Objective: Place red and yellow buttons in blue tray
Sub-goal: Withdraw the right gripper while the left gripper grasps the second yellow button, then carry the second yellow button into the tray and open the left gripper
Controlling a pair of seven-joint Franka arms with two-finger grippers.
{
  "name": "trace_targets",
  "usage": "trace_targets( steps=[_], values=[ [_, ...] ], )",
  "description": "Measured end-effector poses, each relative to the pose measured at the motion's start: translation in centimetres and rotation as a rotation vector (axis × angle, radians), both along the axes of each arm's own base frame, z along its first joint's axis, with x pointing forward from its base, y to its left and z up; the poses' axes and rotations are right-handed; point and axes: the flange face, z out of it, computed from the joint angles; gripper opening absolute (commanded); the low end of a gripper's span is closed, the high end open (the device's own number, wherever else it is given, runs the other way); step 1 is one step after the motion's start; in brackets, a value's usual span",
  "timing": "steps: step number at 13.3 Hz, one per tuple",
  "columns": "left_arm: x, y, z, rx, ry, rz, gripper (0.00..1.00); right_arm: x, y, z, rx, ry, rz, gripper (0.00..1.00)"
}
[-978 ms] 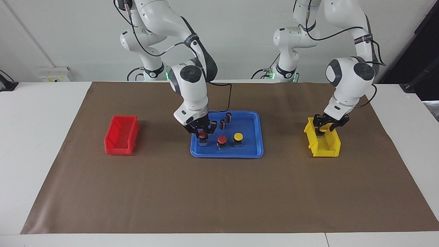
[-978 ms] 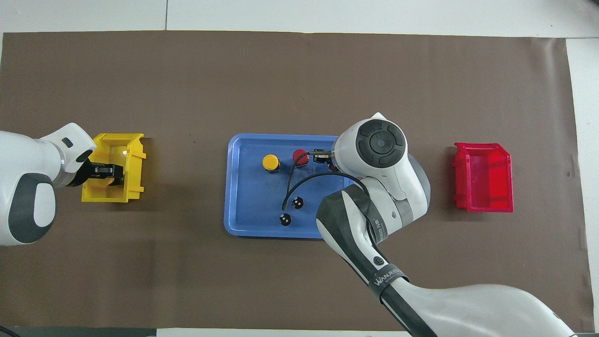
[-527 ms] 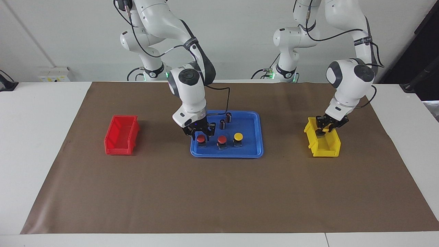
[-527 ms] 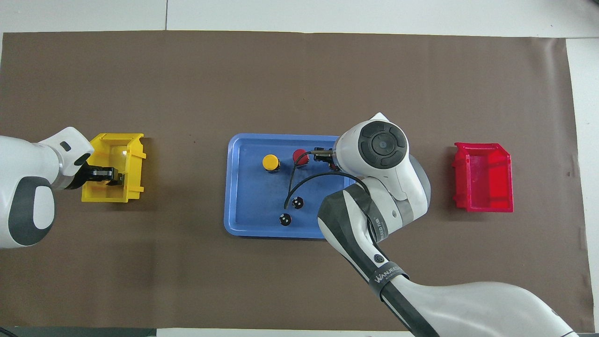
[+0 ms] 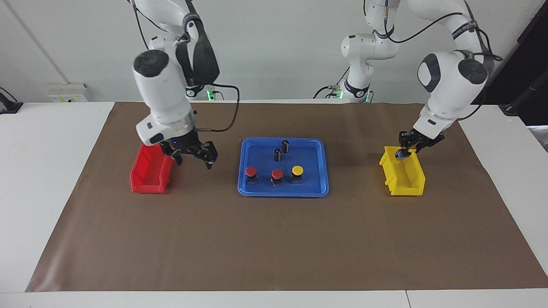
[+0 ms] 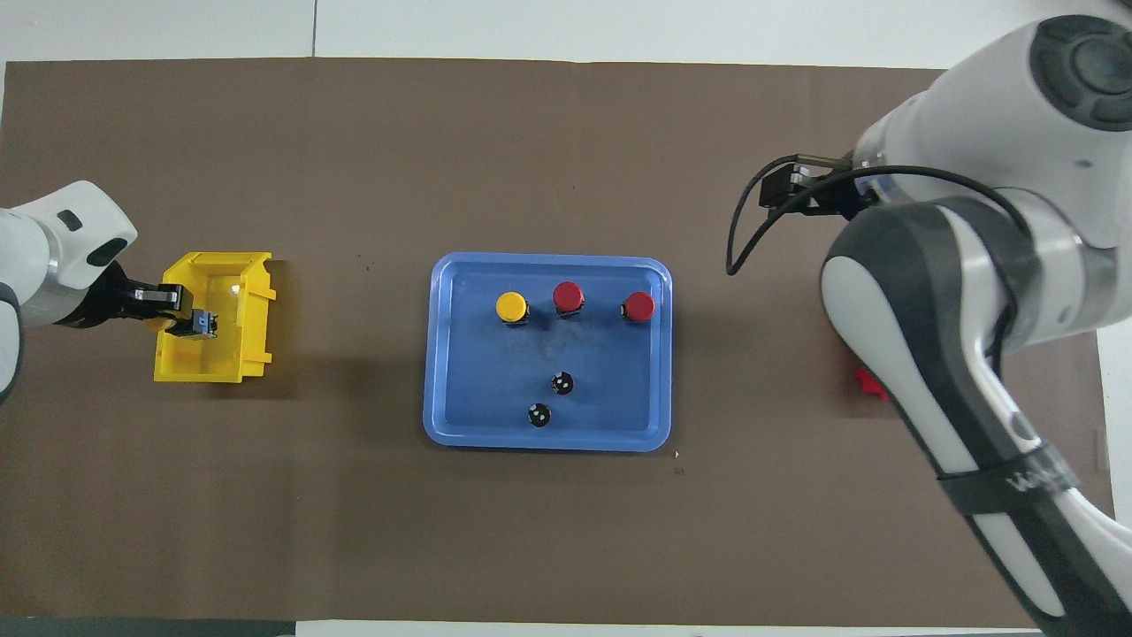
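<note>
The blue tray (image 5: 282, 192) (image 6: 548, 442) lies mid-mat. In it stand two red buttons (image 5: 251, 172) (image 5: 277, 174) and one yellow button (image 5: 297, 170) in a row, seen from overhead as yellow (image 6: 638, 306), red (image 6: 568, 296) and red (image 6: 511, 306). My left gripper (image 5: 404, 150) (image 6: 186, 318) hangs just over the yellow bin (image 5: 404, 182) (image 6: 212, 358), shut on another yellow button (image 6: 205, 324). My right gripper (image 5: 192, 155) is open and holds nothing, raised over the mat between the tray and the red bin (image 5: 147, 175).
Two dark capless cylinders (image 5: 285, 146) (image 5: 278, 155) stand in the tray, nearer the robots than the buttons. In the overhead view the right arm covers nearly all of the red bin (image 6: 867, 382). Brown mat spreads around the tray and bins.
The right gripper opened, left a red button in the tray, rose and swung toward the red bin. The left gripper shut on a yellow button in the yellow bin and lifted it.
</note>
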Motion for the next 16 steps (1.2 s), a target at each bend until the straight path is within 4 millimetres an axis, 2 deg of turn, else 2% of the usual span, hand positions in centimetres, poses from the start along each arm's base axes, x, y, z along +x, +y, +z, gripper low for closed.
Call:
trace_targets(
  steps=[1, 2, 4, 5, 6, 7, 9, 13, 16],
  values=[
    [-0.2, -3.7, 1.4, -0.003, -0.030, 0.042, 0.01, -0.9, -2.3, 2.2, -0.002, 0.016, 0.006, 1.00],
    [-1.0, -8.3, 1.1, -0.004, -0.037, 0.081, 0.01, -1.9, -4.5, 4.3, -0.006, 0.032, 0.025, 1.00],
    [-2.6, -16.9, -1.7, -0.008, -0.041, 0.122, 0.01, -3.5, -9.5, 7.6, -0.009, 0.068, 0.076, 1.00],
    [-3.1, -19.8, -3.4, -0.012, -0.044, 0.142, 0.01, -4.1, -11.8, 8.6, -0.015, 0.083, 0.099, 1.00],
    [-3.3, -21.7, -4.9, -0.012, -0.043, 0.153, 0.01, -4.5, -13.7, 9.0, -0.030, 0.096, 0.116, 1.00],
    [-3.3, -23.0, -6.3, -0.012, -0.042, 0.160, 0.01, -4.8, -15.0, 9.0, -0.047, 0.112, 0.128, 1.00],
    [-3.0, -24.1, -8.3, -0.015, -0.044, 0.174, 0.01, -5.0, -16.1, 8.4, -0.051, 0.132, 0.129, 1.00],
    [-3.2, -26.8, -11.0, -0.029, -0.058, 0.207, 0.01, -5.4, -16.0, 5.6, -0.043, 0.167, 0.134, 1.00],
    [-3.1, -27.7, -13.0, -0.030, -0.057, 0.210, 0.02, -5.9, -15.9, 5.6, -0.042, 0.164, 0.140, 1.00]
  ],
)
